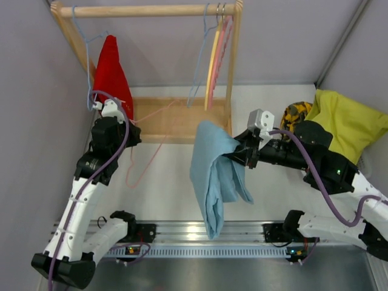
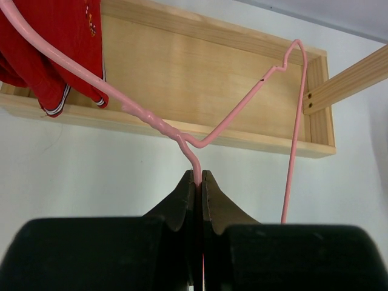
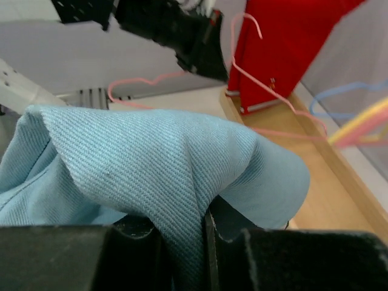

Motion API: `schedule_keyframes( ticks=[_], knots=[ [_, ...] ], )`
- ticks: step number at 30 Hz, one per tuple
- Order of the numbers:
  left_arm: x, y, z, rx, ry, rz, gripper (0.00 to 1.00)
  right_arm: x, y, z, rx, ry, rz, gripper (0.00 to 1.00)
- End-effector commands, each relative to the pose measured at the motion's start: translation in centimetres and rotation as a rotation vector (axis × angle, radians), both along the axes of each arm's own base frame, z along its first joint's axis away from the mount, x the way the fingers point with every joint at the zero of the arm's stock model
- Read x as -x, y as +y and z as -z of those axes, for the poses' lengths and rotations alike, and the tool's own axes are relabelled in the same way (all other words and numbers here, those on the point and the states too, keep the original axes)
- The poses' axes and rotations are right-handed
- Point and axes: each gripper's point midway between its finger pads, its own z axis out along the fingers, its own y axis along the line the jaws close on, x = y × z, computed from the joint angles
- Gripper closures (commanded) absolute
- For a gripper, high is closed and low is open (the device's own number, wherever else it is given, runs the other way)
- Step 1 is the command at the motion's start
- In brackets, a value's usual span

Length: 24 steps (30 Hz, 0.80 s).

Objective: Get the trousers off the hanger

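Note:
The light blue trousers (image 1: 213,176) hang from my right gripper (image 1: 234,151), which is shut on a fold of them (image 3: 163,176) in front of the rack, above the table. My left gripper (image 1: 121,119) is shut on the wire of a bare pink hanger (image 2: 182,138) just in front of the rack's base; the hanger (image 1: 148,159) trails over the table. The red trousers (image 1: 111,70) hang on a blue hanger at the rod's left end, just behind the left gripper, and also show in the left wrist view (image 2: 54,54) and the right wrist view (image 3: 285,42). The yellow-green trousers (image 1: 351,121) lie at the far right.
The wooden rack has a rod (image 1: 145,10) across the top and a tray base (image 1: 176,124). Several bare hangers (image 1: 213,60) hang at the rod's right end. A yellow-and-black patterned cloth (image 1: 295,115) lies beside the yellow-green trousers. Grey walls close in left and right.

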Motion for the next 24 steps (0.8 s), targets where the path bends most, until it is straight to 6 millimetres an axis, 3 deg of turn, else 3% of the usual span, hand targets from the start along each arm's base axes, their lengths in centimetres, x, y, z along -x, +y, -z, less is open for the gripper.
schedule_keyframes(
  ticks=[1, 7, 9, 11, 14, 17, 24],
  knots=[
    [-0.6, 0.2, -2.3, -0.025, -0.06, 0.003, 1.0, 0.0, -4.8, -5.7, -0.209, -0.07, 0.096, 1.0],
    [-1.3, 0.1, -2.5, -0.026, -0.056, 0.0, 1.0, -1.0, -11.8, -8.2, -0.339, -0.105, 0.329, 1.0],
    [-1.6, 0.0, -2.7, -0.023, -0.055, -0.001, 1.0, -0.4, -14.3, -9.3, -0.395, -0.131, 0.409, 1.0],
    [-1.8, -0.1, -2.7, -0.021, -0.052, 0.0, 1.0, -1.2, -17.2, -9.8, -0.445, -0.128, 0.571, 1.0],
    [-2.0, -0.3, -3.5, -0.015, -0.064, 0.005, 1.0, -1.0, -21.6, -10.5, -0.529, -0.141, 0.792, 1.0],
    [-2.3, -0.4, -3.9, -0.009, -0.069, 0.006, 1.0, 0.1, -24.8, -11.5, -0.606, -0.179, 0.948, 1.0],
    [-2.1, -0.5, -5.1, 0.009, -0.094, 0.005, 1.0, 3.3, -30.1, -12.9, -0.676, -0.283, 1.252, 1.0]
  ],
)
